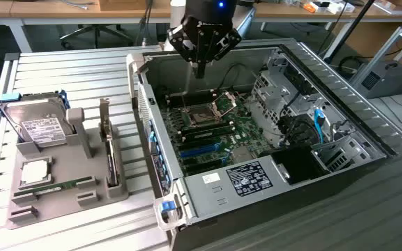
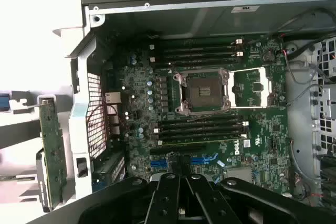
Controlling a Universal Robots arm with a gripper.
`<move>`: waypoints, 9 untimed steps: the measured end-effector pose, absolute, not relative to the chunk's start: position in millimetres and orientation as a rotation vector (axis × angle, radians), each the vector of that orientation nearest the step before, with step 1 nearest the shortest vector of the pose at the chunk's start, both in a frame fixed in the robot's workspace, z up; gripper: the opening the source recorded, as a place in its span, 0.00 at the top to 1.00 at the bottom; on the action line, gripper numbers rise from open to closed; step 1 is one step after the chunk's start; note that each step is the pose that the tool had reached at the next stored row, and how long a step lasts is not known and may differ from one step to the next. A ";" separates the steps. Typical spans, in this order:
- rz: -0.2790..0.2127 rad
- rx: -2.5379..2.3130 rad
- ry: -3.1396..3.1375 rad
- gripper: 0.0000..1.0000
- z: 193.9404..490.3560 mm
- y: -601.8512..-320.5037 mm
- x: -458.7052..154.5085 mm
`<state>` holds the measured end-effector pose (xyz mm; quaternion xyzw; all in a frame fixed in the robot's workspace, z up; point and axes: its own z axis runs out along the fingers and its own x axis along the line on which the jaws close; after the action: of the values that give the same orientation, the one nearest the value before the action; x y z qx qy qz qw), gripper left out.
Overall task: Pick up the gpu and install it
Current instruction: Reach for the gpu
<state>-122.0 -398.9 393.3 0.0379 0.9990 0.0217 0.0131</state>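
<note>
Gpu, thin dark upright card (image 1: 107,146), stands well apart from our black hand (image 1: 201,75), pinched shut and empty above the green motherboard (image 1: 211,128); approaching unopened, we'd topple it.

- Gripper (image 2: 181,179), fingers pressed together and holding nothing, hangs above the motherboard (image 2: 265,135)
- CPU socket (image 2: 203,91) sits open between rows of RAM slots (image 2: 197,51)
- gpu (image 2: 52,150) stands on edge outside the computer case (image 2: 79,116)

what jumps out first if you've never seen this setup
The open computer case with its bared motherboard and open processor socket dominates the middle. The black end effector hangs above it, shut and empty. On the exterior view's left, the gpu stands on edge in a grey holder.
</note>
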 end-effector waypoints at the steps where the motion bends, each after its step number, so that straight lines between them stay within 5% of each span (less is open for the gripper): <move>1: 0.068 0.118 3.112 0.89 393.3 -398.9 -122.0; 9: 0.068 0.118 3.113 0.89 393.4 -399.0 -125.6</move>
<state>-125.6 -399.0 393.4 0.0379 0.9990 0.0217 0.0131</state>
